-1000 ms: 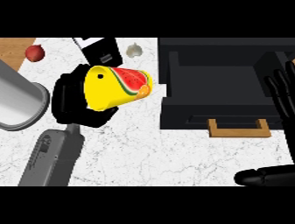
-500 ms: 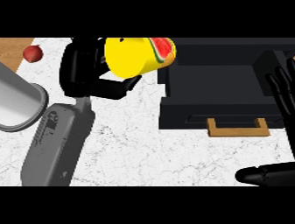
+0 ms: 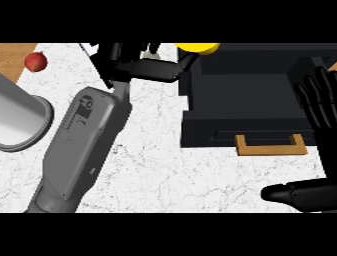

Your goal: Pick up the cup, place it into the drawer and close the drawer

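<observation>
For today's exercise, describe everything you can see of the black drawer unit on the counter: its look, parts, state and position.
The drawer unit is a matt black box sitting on the white marbled counter, right of centre. Its drawer is pulled open towards the robot, showing a dark cavity. The front carries a tan, wood-like U-shaped handle. The yellow cup, held by the left hand, hangs at its far left corner. The open right hand overlaps its right side.

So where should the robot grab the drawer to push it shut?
Best bet is the tan handle on the front of the black drawer. It sticks out toward the robot as a flat bar, so the open right hand, already beside it, could probably come from the near side and press straight fingers against it.
</observation>
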